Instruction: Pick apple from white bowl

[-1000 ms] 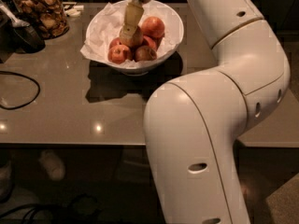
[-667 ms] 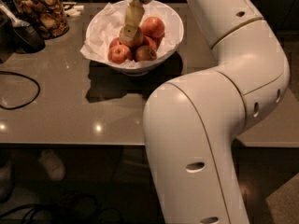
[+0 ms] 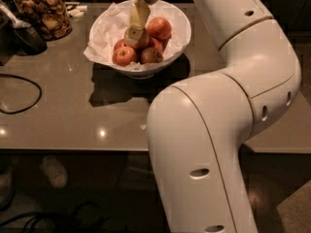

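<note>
The round yellow-green apple with a reddish blush sits near the middle of the heap in the wide glossy white bowl, on crumpled white paper, with a redder apple just behind it and two more in front. I read this as the grasp step. My gripper hangs down at a slant from the top of the view, its pale tip against the top of that apple, and the apple is not lifted. I cannot tell how far the gripper is open, nor whether it grips the fruit or only touches it. I judge the next move calls for a sure hold, then a straight lift clear of the bowl's rim without knocking the neighbours. The bowl stands on the grey-brown table, near a glass jar of brown snacks. The big white arm fills the right of my view.
</note>
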{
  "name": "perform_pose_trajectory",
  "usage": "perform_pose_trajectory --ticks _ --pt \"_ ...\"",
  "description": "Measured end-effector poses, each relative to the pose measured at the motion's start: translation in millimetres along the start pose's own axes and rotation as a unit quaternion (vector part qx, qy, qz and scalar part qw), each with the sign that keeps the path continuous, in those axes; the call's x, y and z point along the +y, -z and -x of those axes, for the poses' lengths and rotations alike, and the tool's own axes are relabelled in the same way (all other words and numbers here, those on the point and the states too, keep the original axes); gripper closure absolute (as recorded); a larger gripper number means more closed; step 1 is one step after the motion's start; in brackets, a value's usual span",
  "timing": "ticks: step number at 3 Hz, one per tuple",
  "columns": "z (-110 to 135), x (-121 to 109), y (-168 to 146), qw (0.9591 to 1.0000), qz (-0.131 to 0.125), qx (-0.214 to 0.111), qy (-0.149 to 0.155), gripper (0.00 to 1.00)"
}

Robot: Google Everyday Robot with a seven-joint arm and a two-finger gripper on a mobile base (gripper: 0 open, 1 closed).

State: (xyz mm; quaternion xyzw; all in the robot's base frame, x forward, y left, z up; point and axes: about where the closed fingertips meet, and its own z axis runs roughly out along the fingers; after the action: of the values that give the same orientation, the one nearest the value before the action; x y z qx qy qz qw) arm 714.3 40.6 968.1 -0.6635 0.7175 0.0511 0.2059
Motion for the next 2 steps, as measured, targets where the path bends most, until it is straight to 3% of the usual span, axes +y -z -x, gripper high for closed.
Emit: perform_pose_trajectory --ticks 1,2 --pt "0.3 0.9 -0.2 1.0000 0.001 0.001 0.002 0.33" --pt "-0.4 1.5 -0.4 1.0000 0.002 0.002 0.004 0.40"
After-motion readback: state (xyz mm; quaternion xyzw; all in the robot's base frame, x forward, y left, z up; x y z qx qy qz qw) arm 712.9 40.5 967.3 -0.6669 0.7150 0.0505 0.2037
